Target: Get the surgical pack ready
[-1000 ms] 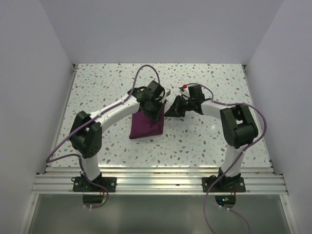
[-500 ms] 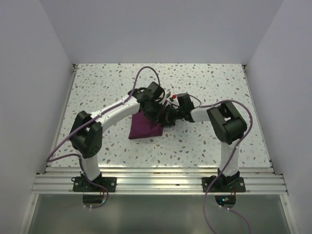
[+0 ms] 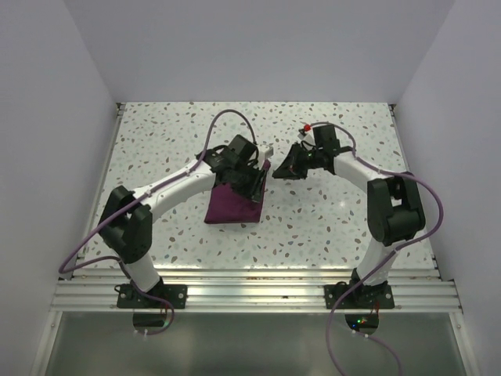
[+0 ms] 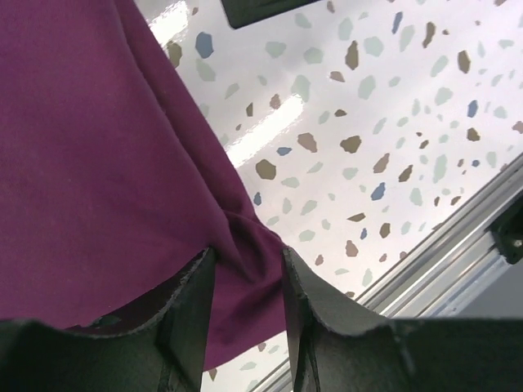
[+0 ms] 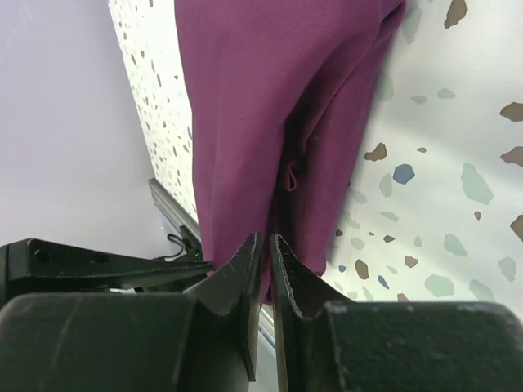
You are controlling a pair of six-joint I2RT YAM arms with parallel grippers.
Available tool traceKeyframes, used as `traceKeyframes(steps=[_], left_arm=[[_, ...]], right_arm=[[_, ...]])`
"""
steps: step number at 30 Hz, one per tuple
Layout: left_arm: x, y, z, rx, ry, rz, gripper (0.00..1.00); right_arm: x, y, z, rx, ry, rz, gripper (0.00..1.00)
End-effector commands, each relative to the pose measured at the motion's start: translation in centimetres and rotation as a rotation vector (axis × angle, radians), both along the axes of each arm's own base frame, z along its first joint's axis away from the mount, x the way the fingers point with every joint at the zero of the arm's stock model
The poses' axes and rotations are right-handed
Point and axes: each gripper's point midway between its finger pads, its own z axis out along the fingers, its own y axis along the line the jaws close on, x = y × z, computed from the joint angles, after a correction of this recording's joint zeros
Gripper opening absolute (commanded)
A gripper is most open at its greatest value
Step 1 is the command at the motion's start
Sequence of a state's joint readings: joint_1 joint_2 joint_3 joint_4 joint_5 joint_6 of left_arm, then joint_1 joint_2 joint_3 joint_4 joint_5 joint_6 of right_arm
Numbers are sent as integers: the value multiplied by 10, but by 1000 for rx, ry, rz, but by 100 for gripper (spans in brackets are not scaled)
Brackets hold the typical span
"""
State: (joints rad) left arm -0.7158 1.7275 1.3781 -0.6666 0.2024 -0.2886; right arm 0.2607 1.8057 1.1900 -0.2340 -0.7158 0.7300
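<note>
Clear of the purple cloth (image 3: 231,207) are the right jaws.

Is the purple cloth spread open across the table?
No, the purple cloth lies as a small folded bundle on the speckled table.

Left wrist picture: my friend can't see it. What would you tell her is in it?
A big purple cloth fills the left side, and a fold of it lies between the two dark fingers of the left claw at the bottom. On the right is the speckled table, with a metal rail at its edge.
</note>
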Motion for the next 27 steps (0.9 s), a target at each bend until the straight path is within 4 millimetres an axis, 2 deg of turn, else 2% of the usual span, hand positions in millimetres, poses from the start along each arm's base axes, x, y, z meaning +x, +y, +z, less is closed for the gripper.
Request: traceKeyframes(steps=[1, 3, 5, 6, 8, 12, 14, 17, 22, 23, 27], left_arm=[[4, -23, 39, -140, -53, -23, 42], [1, -26, 38, -158, -41, -32, 41], [-2, -34, 38, -203, -33, -58, 32], [-6, -35, 31, -211, -12, -66, 26], [-10, -41, 22, -242, 16, -82, 20], [-27, -42, -21, -244, 122, -102, 13], [-35, -39, -38, -245, 151, -110, 11], [-40, -41, -35, -280, 139, -138, 10], [-54, -29, -57, -255, 176, -141, 10], [-60, -26, -64, -251, 188, -142, 10], [-68, -12, -78, -231, 196, -116, 9]], right_arm=[[0, -3, 3, -20, 10, 22, 14], [4, -1, 3, -17, 6, 19, 14], [7, 0, 1, -12, 9, 17, 14], [8, 1, 1, -8, 11, 19, 14], [10, 1, 2, -2, 11, 18, 14], [17, 6, 6, 17, 2, 16, 14], [25, 8, 14, 38, -13, 10, 14], [30, 11, 16, 43, -10, 12, 14], [49, 19, 31, 80, -34, -9, 14], [55, 24, 39, 94, -63, -5, 15], [63, 50, 44, 105, -85, 29, 15]])
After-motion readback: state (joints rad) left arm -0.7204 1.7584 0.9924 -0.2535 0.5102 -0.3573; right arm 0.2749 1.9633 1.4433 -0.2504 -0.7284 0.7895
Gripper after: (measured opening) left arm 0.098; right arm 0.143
